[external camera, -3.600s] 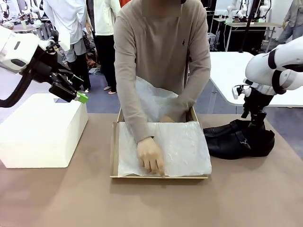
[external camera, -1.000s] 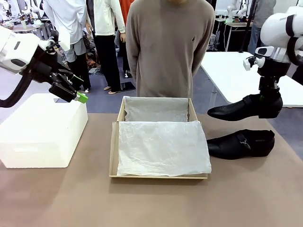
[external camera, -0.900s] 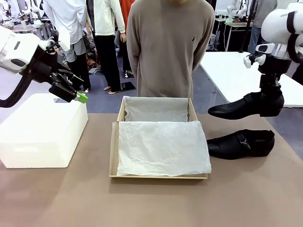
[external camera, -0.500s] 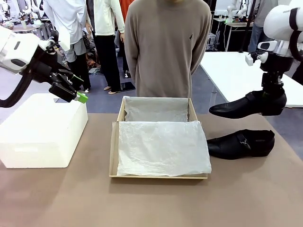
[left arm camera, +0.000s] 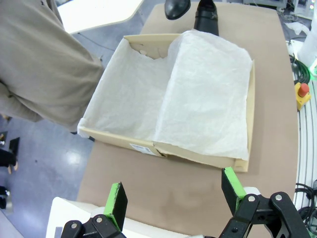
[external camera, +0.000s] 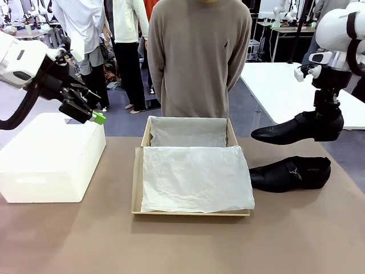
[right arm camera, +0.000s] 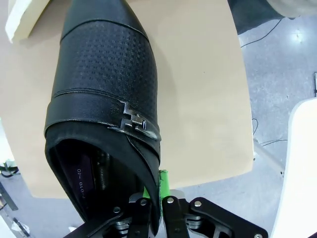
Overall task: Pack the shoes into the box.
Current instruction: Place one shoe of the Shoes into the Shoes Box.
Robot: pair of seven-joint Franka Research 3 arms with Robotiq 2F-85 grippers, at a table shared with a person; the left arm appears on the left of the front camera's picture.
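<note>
Right claw (external camera: 326, 116) clamped on heel rim of one shoe (external camera: 293, 130), mid-air right of box (external camera: 138, 174), above other shoe (external camera: 291, 174) on table (external camera: 182, 245). Transfer step imo; next needs swing over tissue (external camera: 197, 177), then lower. Left claw (external camera: 94, 116) jaws apart over white box (external camera: 48, 154).

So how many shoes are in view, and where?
2. The raised shoe hangs in the air right of the box, held at its heel by the right gripper. The other shoe lies on the table below it, beside the box. None seems hidden.
</note>
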